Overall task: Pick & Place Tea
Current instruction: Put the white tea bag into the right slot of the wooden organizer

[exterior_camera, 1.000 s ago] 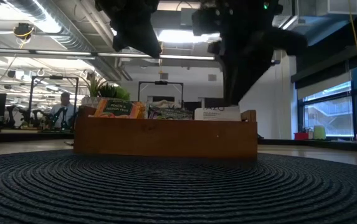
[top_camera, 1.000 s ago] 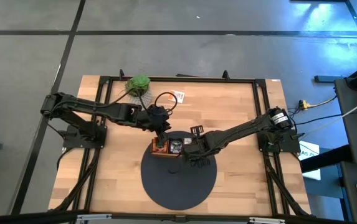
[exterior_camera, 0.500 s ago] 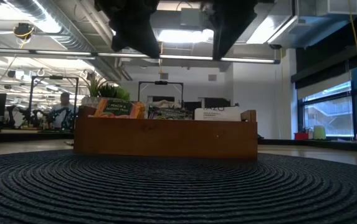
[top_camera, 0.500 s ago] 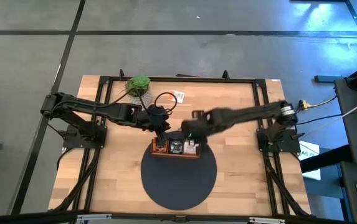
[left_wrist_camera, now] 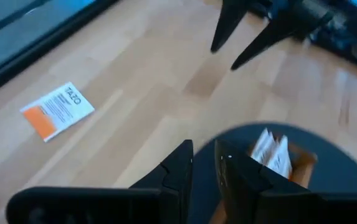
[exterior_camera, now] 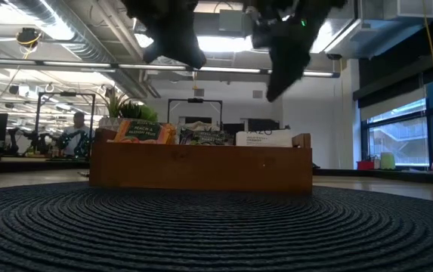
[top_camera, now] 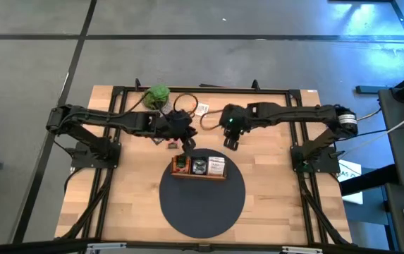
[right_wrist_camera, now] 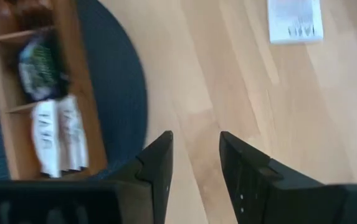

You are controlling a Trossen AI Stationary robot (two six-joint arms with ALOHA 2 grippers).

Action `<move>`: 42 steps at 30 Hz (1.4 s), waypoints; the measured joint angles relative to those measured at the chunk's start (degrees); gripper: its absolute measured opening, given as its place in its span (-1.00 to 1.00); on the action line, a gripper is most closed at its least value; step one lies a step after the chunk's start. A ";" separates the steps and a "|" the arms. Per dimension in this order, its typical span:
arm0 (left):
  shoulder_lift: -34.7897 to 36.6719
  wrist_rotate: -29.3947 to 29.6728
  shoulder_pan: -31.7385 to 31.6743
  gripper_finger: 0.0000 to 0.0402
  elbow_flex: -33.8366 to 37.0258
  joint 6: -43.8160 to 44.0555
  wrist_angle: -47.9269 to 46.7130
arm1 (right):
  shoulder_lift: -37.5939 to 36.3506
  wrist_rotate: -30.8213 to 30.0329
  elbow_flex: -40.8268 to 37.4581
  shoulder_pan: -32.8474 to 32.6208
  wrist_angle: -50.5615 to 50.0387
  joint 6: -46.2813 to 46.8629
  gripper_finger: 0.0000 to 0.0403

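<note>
We see that the right claw [top_camera: 231,139] has pulled back from over the wooden tray [top_camera: 199,175], where it hung a second ago, and now hovers above bare table [top_camera: 272,176] on the far side of the round dark mat [top_camera: 202,204]. Its fingers [right_wrist_camera: 156,163] stand parted with only wood between them, so it is released and carries nothing. We take that to mean its last packet is delivered: the white packets [right_wrist_camera: 58,135] now stand in the tray's right compartment, beside the dark-green ones [right_wrist_camera: 39,70] in the middle.

The left claw [top_camera: 187,145] has also lifted a little away from the tray's left end, and hangs just beyond it. Its fingers [left_wrist_camera: 177,174] show a narrow gap with nothing in it.

One white-orange tea packet [top_camera: 202,109] lies flat on the table at the far edge, near the potted plant [top_camera: 156,95], well apart from the tray. We judge it the next thing to fetch, but the right claw points down at bare table.

From table height both claws are only dark shapes overhead, their tips lost against the ceiling lights. The tray's left compartment is cut off in the right wrist view, and from above its orange packets [exterior_camera: 142,132] are too small to count.
</note>
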State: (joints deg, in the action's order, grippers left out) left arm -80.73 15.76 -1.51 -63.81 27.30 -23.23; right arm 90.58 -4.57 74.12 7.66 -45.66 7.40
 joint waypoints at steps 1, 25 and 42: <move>0.00 -0.15 -0.71 -0.68 0.00 0.87 0.48 | -1.08 1.34 -2.11 1.14 1.31 0.11 -0.34; -24.54 -25.88 -32.62 -0.98 -10.97 -15.06 -1.77 | -8.19 3.23 -12.73 12.53 20.32 -3.40 -0.34; -41.70 -22.30 -33.90 -0.99 -27.32 -20.97 -16.02 | -8.19 3.20 -12.73 15.80 21.94 1.55 -0.34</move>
State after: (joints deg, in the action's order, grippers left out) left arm -122.43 -6.54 -35.41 -91.13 6.33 -39.25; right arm 82.39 -1.37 61.39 23.46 -23.73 8.95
